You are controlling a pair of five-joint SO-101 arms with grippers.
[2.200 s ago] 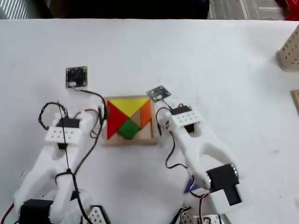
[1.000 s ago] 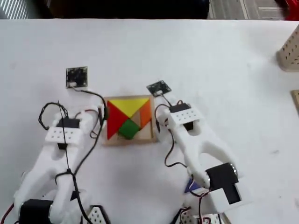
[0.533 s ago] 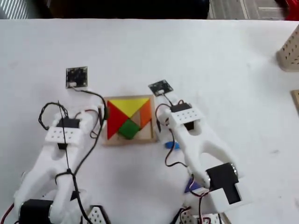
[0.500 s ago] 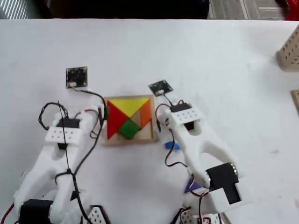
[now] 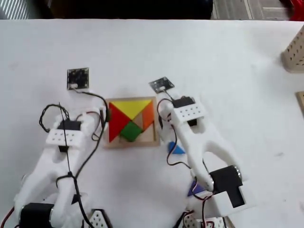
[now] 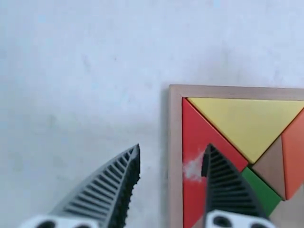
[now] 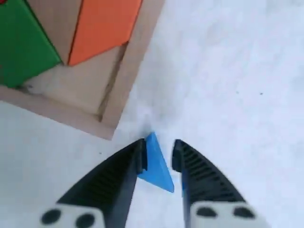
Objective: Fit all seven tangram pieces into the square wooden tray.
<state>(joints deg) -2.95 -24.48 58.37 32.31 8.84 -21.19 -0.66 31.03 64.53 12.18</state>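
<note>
High view shows the tray [image 5: 133,144] holding 5 pieces [image 5: 128,108], one corner bare; we judge the job past half, at least 2 pieces left; the right gripper [image 7: 159,147] straddles a blue triangle [image 7: 156,168] just outside that corner; another bluish piece [image 5: 194,189] lies farther from the tray; the left gripper [image 6: 172,149] gapes empty astride the tray's rim.

The high camera is fixed above the table [image 5: 213,57] and looks down from well off, with both arm bases at its near edge. Each wrist camera sits close over the tabletop and looks along its own fingers. The left gripper [image 6: 172,149] is spread astride the rim of the tray [image 6: 175,118]. The right gripper [image 7: 158,142] is open around the blue piece [image 7: 159,168] beside a tray corner. All three views share the tray.
</note>
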